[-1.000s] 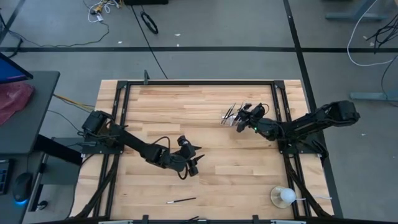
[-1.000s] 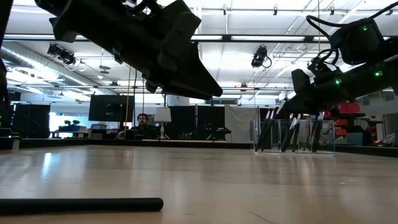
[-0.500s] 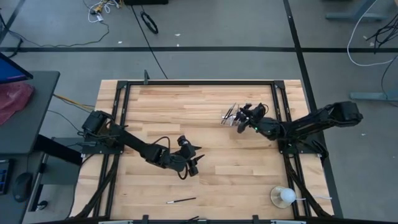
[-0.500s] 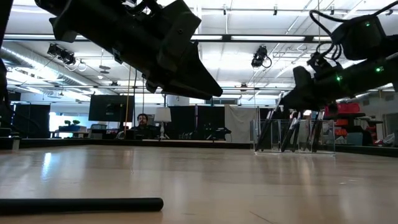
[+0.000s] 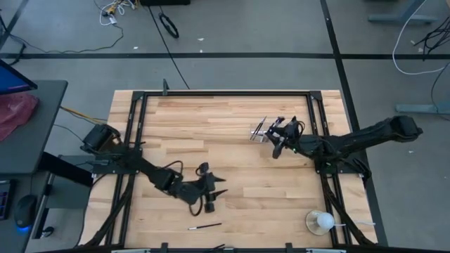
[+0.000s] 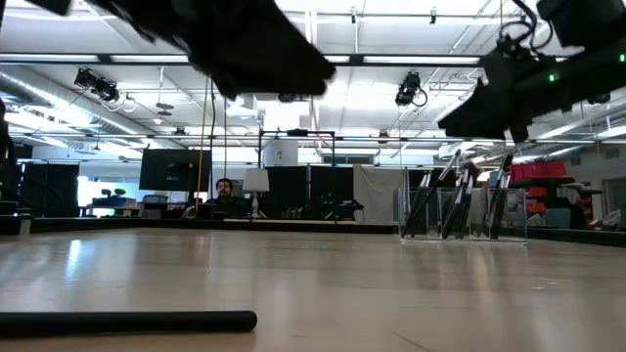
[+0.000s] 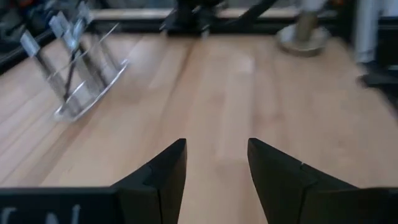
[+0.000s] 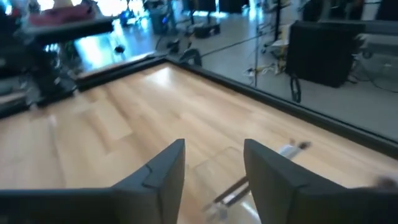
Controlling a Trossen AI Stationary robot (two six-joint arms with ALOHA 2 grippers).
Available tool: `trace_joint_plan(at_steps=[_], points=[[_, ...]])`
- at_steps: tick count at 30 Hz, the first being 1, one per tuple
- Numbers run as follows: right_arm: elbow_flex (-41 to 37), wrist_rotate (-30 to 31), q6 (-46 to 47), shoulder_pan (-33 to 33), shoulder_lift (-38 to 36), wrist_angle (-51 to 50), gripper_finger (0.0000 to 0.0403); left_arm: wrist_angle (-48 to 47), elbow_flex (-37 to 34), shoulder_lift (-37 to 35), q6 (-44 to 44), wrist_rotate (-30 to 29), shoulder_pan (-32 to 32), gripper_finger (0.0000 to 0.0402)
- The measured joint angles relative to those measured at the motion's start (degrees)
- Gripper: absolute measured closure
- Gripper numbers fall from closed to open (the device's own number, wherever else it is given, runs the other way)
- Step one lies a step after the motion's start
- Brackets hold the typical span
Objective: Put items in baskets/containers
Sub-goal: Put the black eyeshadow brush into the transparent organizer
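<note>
right gripper (image 5: 276, 149) above clear tray (image 5: 261, 131)

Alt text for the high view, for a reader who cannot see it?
Overhead view of a wooden table: the right gripper, open, hovers beside a clear tray holding makeup brushes at the table's far right. The left gripper, open, hangs over the near centre, above one loose brush; a small white globe lamp sits at the near right corner.

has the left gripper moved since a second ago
Yes. In the high view the left gripper has moved toward the lone brush lying near the table's front edge.
</note>
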Motion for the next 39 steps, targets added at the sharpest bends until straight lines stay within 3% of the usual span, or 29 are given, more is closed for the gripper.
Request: trace_joint_plan(at_steps=[8, 13, 18, 24, 30, 35, 39], points=[[12.2, -0.1, 1.1, 7.9, -0.3, -17.9, 0.0271, -0.4, 0.0, -3.7, 6.8, -1.7, -8.9, 0.0225], [15.1, -0.1, 0.0, 14.5, -0.1, -17.0, 0.0291, -0.6, 0.0, -4.1, 4.7, -1.4, -16.8, 0.0225], [15.1, 0.0, 1.2, 18.1, 0.1, -15.2, 0.0309, -1.5, 0.3, -4.0, -5.5, -3.8, -24.5, 0.0225], [15.1, 0.0, 4.6, 19.6, 3.0, -14.1, 0.0324, -9.8, 8.7, 2.9, -8.9, -9.3, -30.1, 0.0225], [15.1, 0.0, 5.0, 19.7, 7.5, -10.0, 0.0335, -17.3, 15.7, 10.2, -20.8, -2.4, -29.4, 0.0223], [15.1, -0.1, 4.8, 19.7, 9.7, -9.3, 0.0344, -18.3, 21.9, 15.2, -21.8, 6.4, -29.5, 0.0209], [15.1, -1.7, 6.1, 19.6, 10.6, -9.2, 0.0350, -29.3, 30.6, 19.5, -22.0, 7.7, -29.7, 0.0211]])
